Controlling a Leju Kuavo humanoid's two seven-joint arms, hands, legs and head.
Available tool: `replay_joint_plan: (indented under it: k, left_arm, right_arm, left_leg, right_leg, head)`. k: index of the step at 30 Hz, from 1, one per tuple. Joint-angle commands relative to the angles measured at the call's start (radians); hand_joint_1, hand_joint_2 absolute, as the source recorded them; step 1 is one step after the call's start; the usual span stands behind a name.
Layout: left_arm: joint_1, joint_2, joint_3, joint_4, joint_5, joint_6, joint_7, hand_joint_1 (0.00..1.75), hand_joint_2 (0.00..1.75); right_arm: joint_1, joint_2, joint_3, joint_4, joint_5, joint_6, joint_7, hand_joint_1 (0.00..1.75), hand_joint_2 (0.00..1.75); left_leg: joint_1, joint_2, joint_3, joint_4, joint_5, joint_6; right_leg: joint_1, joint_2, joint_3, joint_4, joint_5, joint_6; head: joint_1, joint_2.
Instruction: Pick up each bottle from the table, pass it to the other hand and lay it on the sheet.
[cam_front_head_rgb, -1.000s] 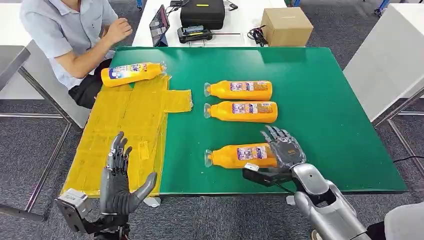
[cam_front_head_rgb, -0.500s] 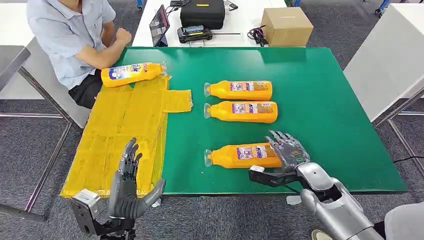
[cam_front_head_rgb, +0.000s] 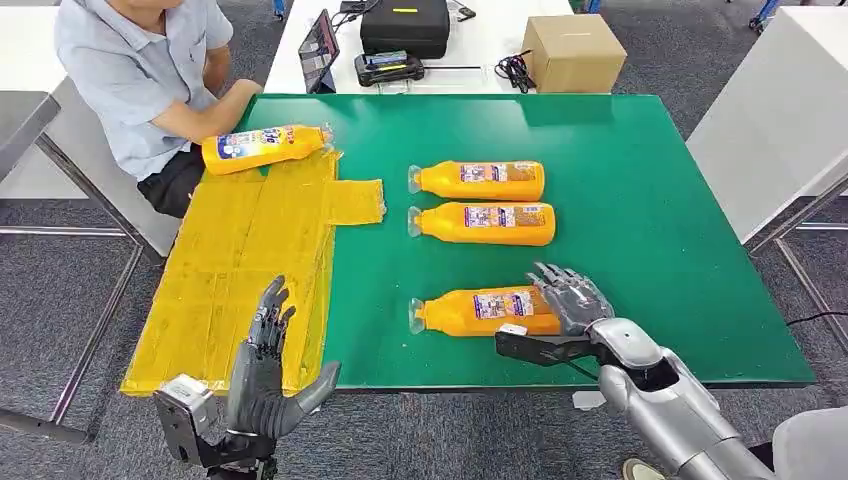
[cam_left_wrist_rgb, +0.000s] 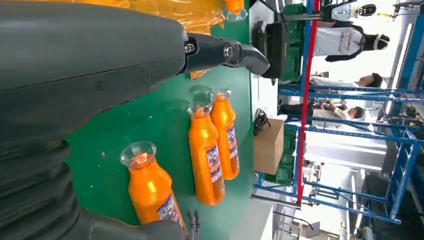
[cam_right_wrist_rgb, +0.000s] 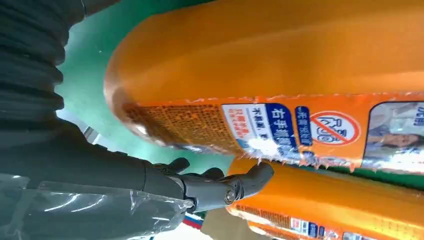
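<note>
- 1 bottle (cam_front_head_rgb: 262, 148) is laid at the far end of the yellow sheet (cam_front_head_rgb: 245, 262), so roughly a quarter of the task is judged done
- 3 bottles are left on the green table (cam_front_head_rgb: 640, 200), 2 of them side by side
- The nearest bottle (cam_front_head_rgb: 482, 311) is reached at its base by the right hand (cam_front_head_rgb: 572, 298); whether it is gripped cannot be told
- The left hand (cam_front_head_rgb: 262, 372) is held open and empty near the sheet's near edge
- All bottles are of opaque orange plastic, caps on

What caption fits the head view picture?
Right hand reaches the nearest orange plastic bottle on the green table.
</note>
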Motion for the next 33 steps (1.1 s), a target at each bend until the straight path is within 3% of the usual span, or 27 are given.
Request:
replay_joint_plan:
  k: [1, 7, 15, 16, 17, 18, 33]
  left_arm:
    - [-0.041, 0.032, -0.027, 0.071, 0.005, -0.004, 0.000, 0.00, 1.75]
    - [-0.068, 0.027, -0.044, 0.104, 0.006, -0.001, 0.001, 0.00, 1.75]
    - [-0.091, 0.030, -0.058, 0.136, 0.016, -0.008, -0.002, 0.00, 1.75]
    - [-0.095, 0.030, -0.059, 0.141, 0.018, -0.010, -0.004, 0.00, 1.75]
    - [-0.098, 0.030, -0.059, 0.146, 0.020, -0.011, -0.005, 0.00, 1.75]
    - [-0.101, 0.030, -0.060, 0.150, 0.023, -0.012, -0.007, 0.00, 1.75]
    - [-0.118, 0.035, -0.073, 0.176, 0.041, -0.017, -0.016, 0.00, 1.75]
  right_arm:
    - [-0.043, 0.059, 0.011, 0.123, -0.046, -0.015, -0.034, 0.00, 1.75]
    - [-0.023, 0.108, 0.008, 0.193, -0.060, -0.061, -0.063, 0.00, 1.75]
    - [-0.012, 0.099, -0.010, 0.251, -0.131, -0.022, -0.102, 0.00, 1.75]
    - [-0.012, 0.089, -0.015, 0.259, -0.146, -0.011, -0.107, 0.52, 1.75]
    - [-0.013, 0.084, -0.016, 0.265, -0.149, -0.010, -0.108, 1.59, 1.75]
    - [-0.014, 0.077, -0.016, 0.273, -0.158, -0.003, -0.110, 1.75, 1.75]
    - [0.003, 0.021, -0.035, 0.308, -0.208, 0.032, -0.111, 1.75, 1.75]
  left_leg:
    - [0.001, 0.001, 0.003, -0.001, -0.001, -0.001]
    - [0.001, 0.001, 0.004, -0.002, -0.001, -0.002]
    - [0.001, 0.000, 0.005, -0.002, 0.000, -0.002]
    - [0.002, 0.000, 0.006, -0.002, -0.001, -0.002]
    - [0.001, -0.001, 0.005, -0.002, 0.000, -0.001]
    - [0.002, 0.000, 0.008, -0.002, -0.001, -0.002]
    - [0.002, -0.004, 0.016, -0.001, -0.001, -0.002]
  right_leg:
    - [0.001, 0.001, 0.003, -0.001, 0.000, -0.002]
    - [0.001, 0.001, 0.004, -0.002, 0.000, -0.002]
    - [0.001, -0.001, 0.005, -0.002, 0.000, -0.002]
    - [0.002, -0.001, 0.006, -0.002, -0.001, -0.003]
    - [0.001, -0.001, 0.005, -0.002, -0.001, -0.002]
    - [0.002, -0.001, 0.008, -0.002, -0.001, -0.003]
    - [0.002, -0.004, 0.016, -0.004, -0.001, -0.003]
  head:
    - [0.000, 0.000]
    - [0.000, 0.000]
    - [0.000, 0.000]
    - [0.000, 0.000]
    - [0.000, 0.000]
    - [0.000, 0.000]
    - [0.000, 0.000]
